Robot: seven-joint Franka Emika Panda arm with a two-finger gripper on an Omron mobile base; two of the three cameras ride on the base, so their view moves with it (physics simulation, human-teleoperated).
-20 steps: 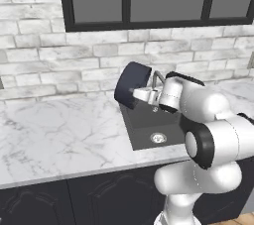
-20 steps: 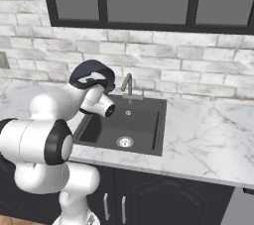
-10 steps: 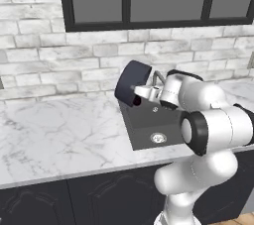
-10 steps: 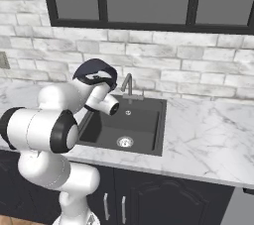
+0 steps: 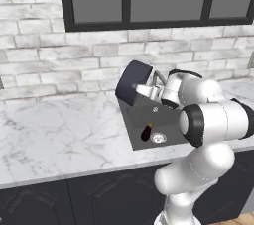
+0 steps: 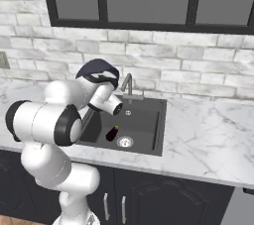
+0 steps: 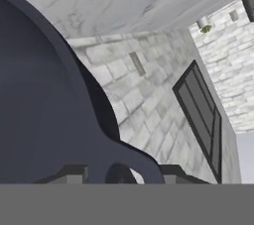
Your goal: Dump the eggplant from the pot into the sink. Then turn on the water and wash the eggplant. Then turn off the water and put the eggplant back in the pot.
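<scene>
Down on the floor of the sink (image 5: 134,135), at about nine o'clock from the drain (image 5: 158,138), lies the eggplant (image 5: 147,132), so the dumping looks done, with washing, shutting off the water and returning it left. Above and behind it, toward eleven o'clock, the gripper (image 5: 140,89) is clamped on a loop handle of the tipped pot (image 5: 132,81), well apart from the eggplant.
</scene>
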